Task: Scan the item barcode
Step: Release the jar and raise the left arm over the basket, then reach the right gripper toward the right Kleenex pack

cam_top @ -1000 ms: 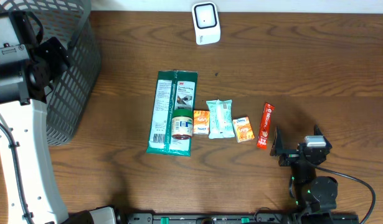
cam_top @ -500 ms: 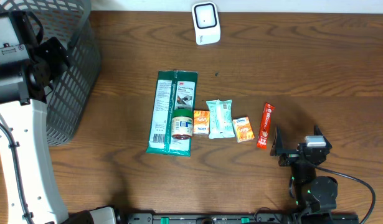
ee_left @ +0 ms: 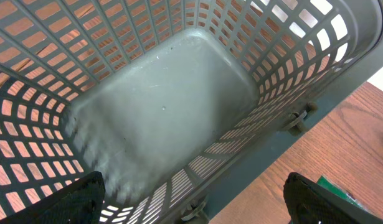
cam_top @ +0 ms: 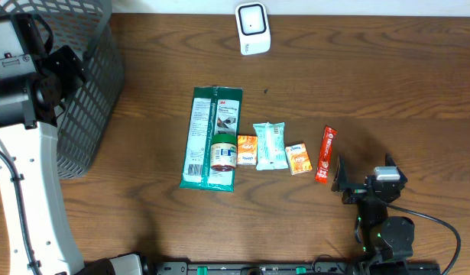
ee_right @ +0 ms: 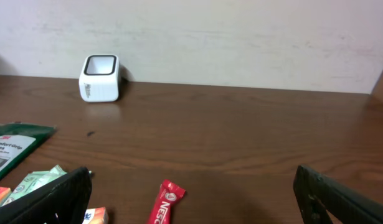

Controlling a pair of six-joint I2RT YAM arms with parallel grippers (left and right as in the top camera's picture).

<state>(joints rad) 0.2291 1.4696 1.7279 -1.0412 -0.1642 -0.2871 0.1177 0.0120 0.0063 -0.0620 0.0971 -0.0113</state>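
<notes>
Several small items lie in a row mid-table: a long green packet (cam_top: 206,130) with a little jar (cam_top: 223,153) on it, an orange box (cam_top: 247,150), a pale teal packet (cam_top: 269,145), an orange sachet (cam_top: 298,159) and a red coffee stick (cam_top: 325,153). The white barcode scanner (cam_top: 253,29) stands at the far edge. My right gripper (cam_top: 364,171) rests low, just right of the red stick (ee_right: 165,202), open and holding nothing; the scanner (ee_right: 100,78) shows far ahead. My left gripper (ee_left: 194,199) hangs open and empty over the grey basket (ee_left: 160,106).
The grey mesh basket (cam_top: 82,84) fills the table's far-left corner, its floor bare. A corner of the green packet (ee_left: 336,188) shows beyond its rim. A pale wall (ee_right: 241,37) runs behind the table's far edge.
</notes>
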